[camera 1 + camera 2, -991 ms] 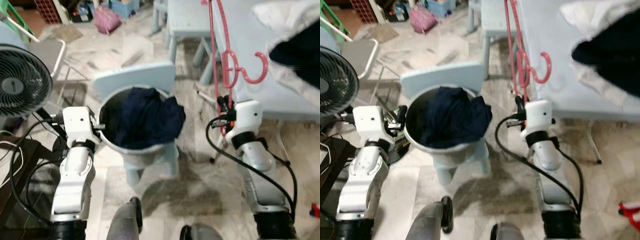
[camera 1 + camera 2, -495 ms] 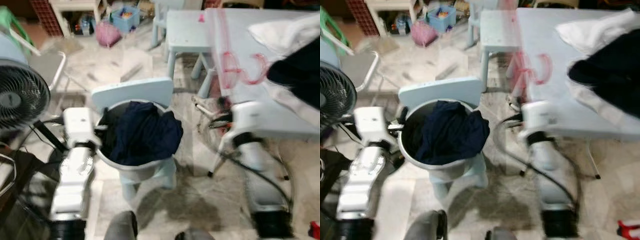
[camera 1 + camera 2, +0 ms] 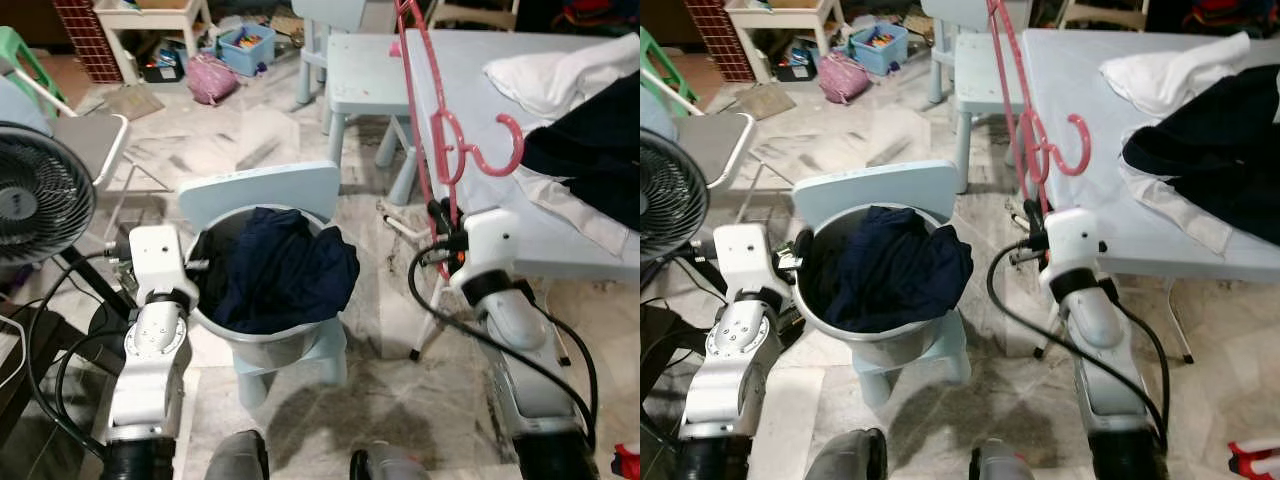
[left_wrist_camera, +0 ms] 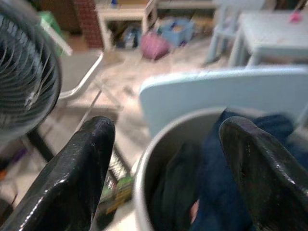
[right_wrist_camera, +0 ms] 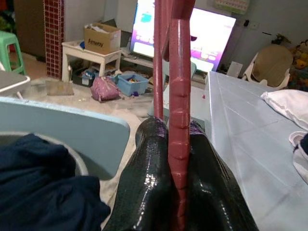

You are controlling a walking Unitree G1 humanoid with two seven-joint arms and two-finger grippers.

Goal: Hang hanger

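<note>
The view has swung up and steadied since a second ago: more of the far floor and the blue table [image 3: 470,110] shows now, and the blur is gone, while the pink hanger [image 3: 445,150] stays upright in the right claw [image 3: 444,222].

That claw is pinched tight on the hanger's lower bar; in the right wrist view the black fingers [image 5: 144,187] press on either side of the red stem [image 5: 179,120]. The hanger's long axis runs straight up from the claw, hook curling to the right over the table's left edge, its top cut off by the frame.

The left claw [image 4: 163,159] hangs spread wide at the left rim of the metal tub [image 3: 262,335], which sits on a pale blue chair [image 3: 262,195] with dark blue clothes [image 3: 280,265] heaped inside. A fan [image 3: 40,190] stands far left.

No rail or rod to hang it on can be made out, so I'd guess the robot must first find one. The right arm plainly does the work.
</note>
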